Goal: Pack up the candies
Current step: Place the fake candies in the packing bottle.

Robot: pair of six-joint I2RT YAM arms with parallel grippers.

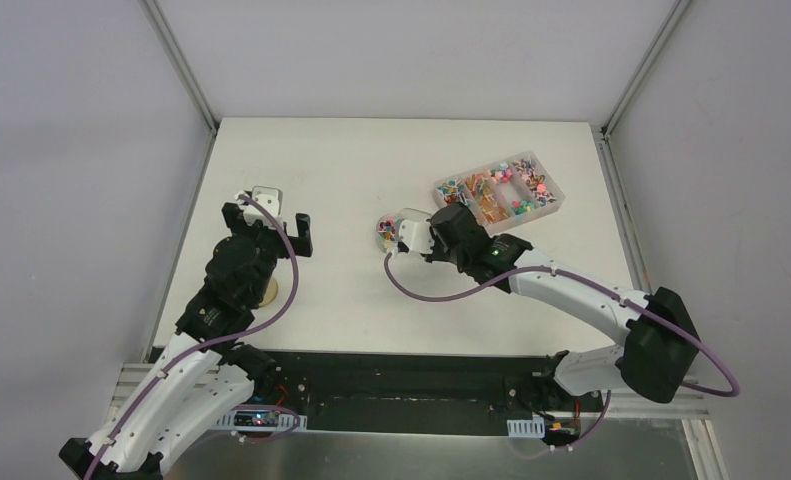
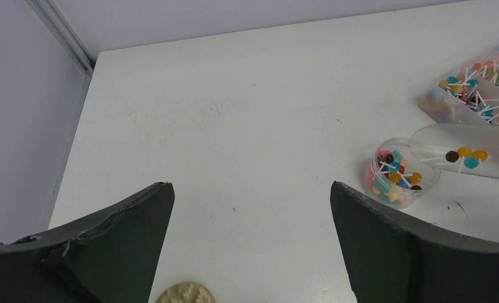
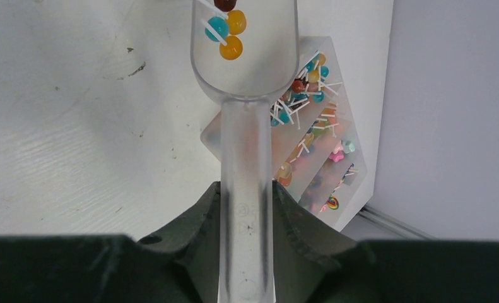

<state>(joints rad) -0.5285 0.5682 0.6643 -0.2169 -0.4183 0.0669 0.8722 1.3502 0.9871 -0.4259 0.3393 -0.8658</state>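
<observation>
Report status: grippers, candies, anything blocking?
Left gripper open, holding nothing. Right gripper shut on scoop, few candies in it, mouth beside the round tub. Nothing seen in the way.

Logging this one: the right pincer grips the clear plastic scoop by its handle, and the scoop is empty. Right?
Not empty. The right wrist view shows a few round lollipop candies, orange, blue and dark, in the clear plastic scoop. The right pincer does grip it by its handle.
</observation>
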